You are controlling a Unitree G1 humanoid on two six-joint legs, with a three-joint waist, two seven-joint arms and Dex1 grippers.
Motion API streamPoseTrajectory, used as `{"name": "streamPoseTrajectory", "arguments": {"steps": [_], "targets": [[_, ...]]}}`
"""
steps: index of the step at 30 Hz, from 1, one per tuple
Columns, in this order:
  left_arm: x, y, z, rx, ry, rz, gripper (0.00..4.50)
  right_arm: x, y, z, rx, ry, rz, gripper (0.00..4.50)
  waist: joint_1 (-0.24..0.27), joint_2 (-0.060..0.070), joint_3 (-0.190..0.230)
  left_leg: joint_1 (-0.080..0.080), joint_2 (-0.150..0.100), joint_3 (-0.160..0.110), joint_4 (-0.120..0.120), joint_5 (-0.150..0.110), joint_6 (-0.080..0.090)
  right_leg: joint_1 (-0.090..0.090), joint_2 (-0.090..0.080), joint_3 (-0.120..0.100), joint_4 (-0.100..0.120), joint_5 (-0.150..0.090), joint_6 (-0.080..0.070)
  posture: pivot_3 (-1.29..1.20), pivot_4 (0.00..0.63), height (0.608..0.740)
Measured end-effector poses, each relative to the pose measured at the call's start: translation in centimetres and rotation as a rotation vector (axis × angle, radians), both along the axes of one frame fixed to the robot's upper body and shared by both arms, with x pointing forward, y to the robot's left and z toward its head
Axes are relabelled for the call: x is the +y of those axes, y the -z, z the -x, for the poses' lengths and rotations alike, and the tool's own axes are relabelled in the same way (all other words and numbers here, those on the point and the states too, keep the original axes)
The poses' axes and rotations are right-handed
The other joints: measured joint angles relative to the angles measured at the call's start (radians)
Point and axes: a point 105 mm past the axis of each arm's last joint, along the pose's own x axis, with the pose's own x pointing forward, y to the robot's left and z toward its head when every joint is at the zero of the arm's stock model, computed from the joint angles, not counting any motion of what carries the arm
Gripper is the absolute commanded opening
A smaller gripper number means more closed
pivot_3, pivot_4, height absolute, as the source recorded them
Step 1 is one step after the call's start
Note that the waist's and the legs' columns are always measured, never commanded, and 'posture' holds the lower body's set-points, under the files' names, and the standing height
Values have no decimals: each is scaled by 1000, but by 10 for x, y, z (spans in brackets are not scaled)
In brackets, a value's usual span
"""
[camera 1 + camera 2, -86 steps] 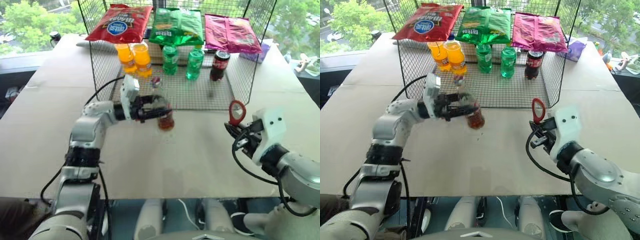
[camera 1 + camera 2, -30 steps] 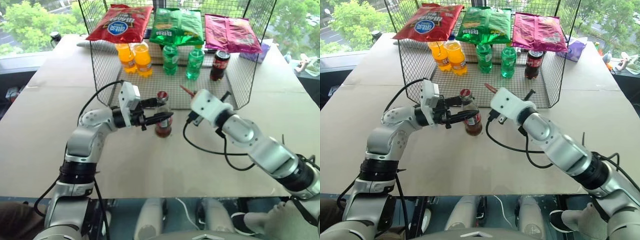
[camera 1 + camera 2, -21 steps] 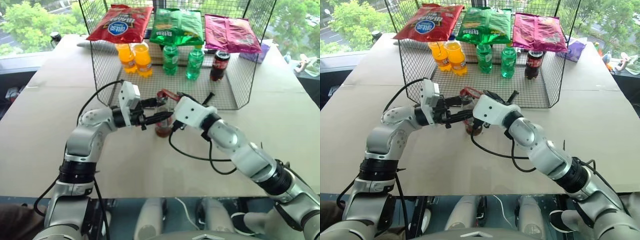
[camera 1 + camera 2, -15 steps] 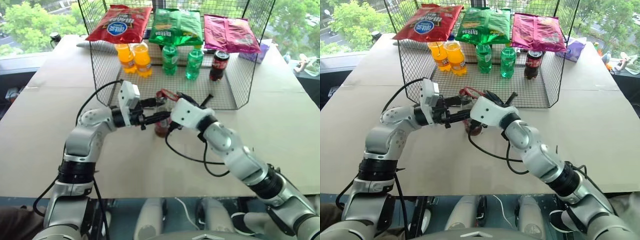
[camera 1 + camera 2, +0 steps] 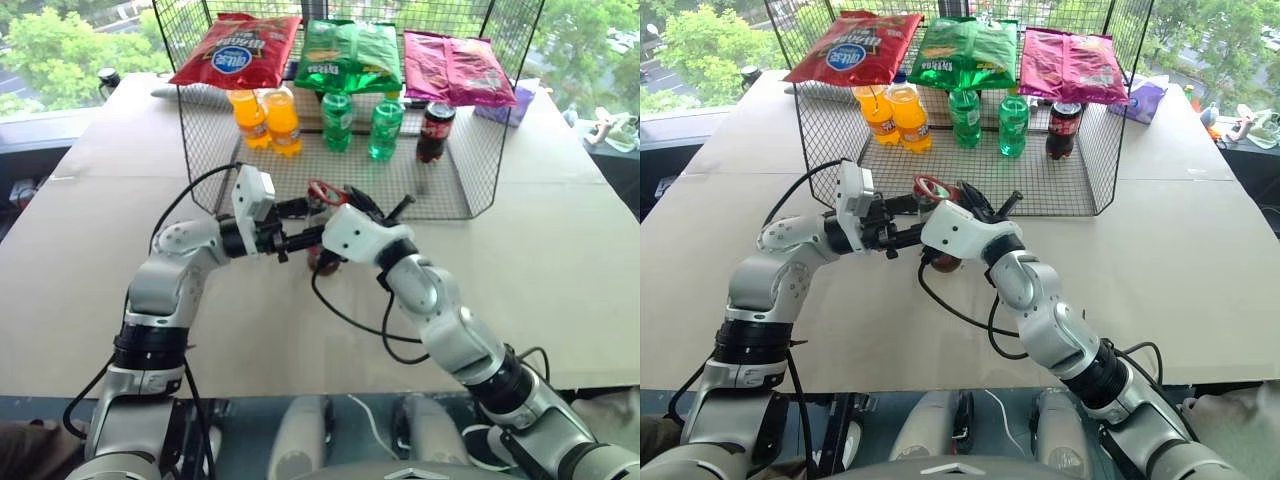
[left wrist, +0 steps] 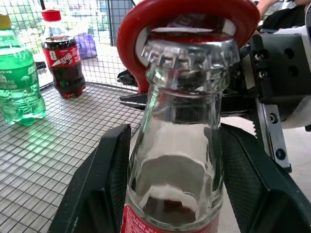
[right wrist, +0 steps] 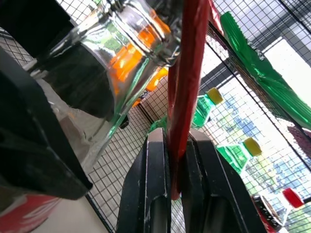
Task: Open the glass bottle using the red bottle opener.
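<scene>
- Left gripper [image 5: 305,237], left of centre in the head view: its two black fingers reach level toward the right and sit part-open around the shoulder of the glass bottle [image 6: 177,145], one matte pad on each side of the clear, smooth glass.
- Bottle, centre of the frame, just in front of the wire rack [image 5: 440,190]: it stands upright over the tan table [image 5: 80,260], long axis vertical, with dark drink low down, a red-and-white label and a crimped metal cap [image 6: 187,48] still on.
- Red bottle opener [image 6: 187,14]: its flat oval ring lies over and around the cap, with the cap's far edge inside the ring. I judge the coming pry turns on this seat: the handle runs away from the bottle toward the right arm, so levering falls to that arm.
- Right gripper [image 7: 175,160], just right of the bottle: its fingers are pinched tight on the thin, edge-on red handle.
</scene>
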Motion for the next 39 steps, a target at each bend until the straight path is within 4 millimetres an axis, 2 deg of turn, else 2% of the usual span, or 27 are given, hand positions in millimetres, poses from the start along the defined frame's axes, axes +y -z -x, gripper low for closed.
{"name": "streamPoseTrajectory", "arguments": {"steps": [7, 12, 20, 28, 34, 39], "targets": [[-1, 3, -2, -4, 2, 13, 2123, -3, 0, -1, -69, 14, 88, 0, -5, 3, -4, 3, 0, 0, 0, 0, 0, 3, 0, 0, 0, -2, 0, 0, 150, 740], [-6, 6, -5, -6, 9, 2, 2123, -21, -9, -8, -208, 16, 339, 0, -4, 4, -4, 13, 0, -1, -2, -3, 5, 10, -2, 2, -1, -4, 1, 0, 150, 740], [-7, 7, -7, -7, 8, 9, 2123, -26, -24, -11, -265, -45, 515, 0, 5, 5, -6, 14, 0, -1, -3, -3, 5, 10, -2, 3, 0, -5, 1, 0, 150, 740], [-9, 7, -7, -5, -5, 11, 2123, -26, -28, -13, -258, -58, 525, 0, 5, 5, -6, 14, 0, 0, -3, -3, 5, 10, -2, 3, 0, -5, 1, 0, 150, 740], [-10, 5, -7, 0, -18, 12, 2123, -20, -10, -13, -47, -59, 275, 0, 5, 6, -6, 13, 0, 0, -4, -3, 5, 9, -1, 3, 0, -4, 1, 0, 150, 740], [-9, 5, -7, 7, -20, 5, 2123, -17, -5, -11, -44, -39, 209, 0, 5, 6, -6, 14, 1, 0, -4, -3, 4, 9, -2, 3, 0, -5, 1, 0, 150, 740]]}}
